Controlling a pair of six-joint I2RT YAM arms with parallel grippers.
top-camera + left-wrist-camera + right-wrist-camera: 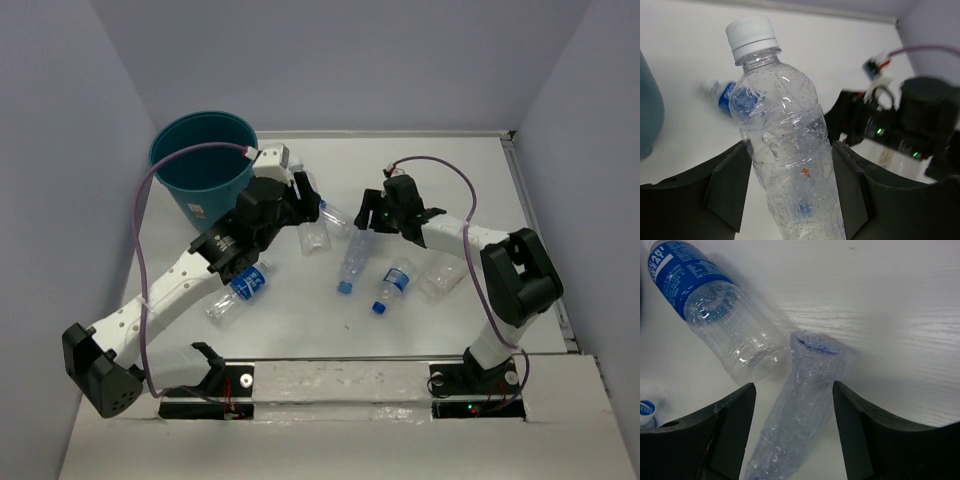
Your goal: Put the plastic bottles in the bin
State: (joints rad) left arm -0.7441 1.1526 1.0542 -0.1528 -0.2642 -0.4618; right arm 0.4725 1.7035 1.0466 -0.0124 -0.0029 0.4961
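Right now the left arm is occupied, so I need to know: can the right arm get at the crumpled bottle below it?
Likely yes: its open fingers straddle the crumpled bottle, nothing lies over it, and the labelled bottle lies aside.

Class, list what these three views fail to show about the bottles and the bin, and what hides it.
1. White-capped bottle: base cut off by the left wrist view's bottom edge; top view, middle covered by the left hand.
2. Crumpled bottle: one end cut off by the right wrist view's bottom edge.
3. Blue-labelled bottle: blurred in the left wrist view, label unreadable.
4. Bin: cut off by the left wrist view's left edge, only wall showing.
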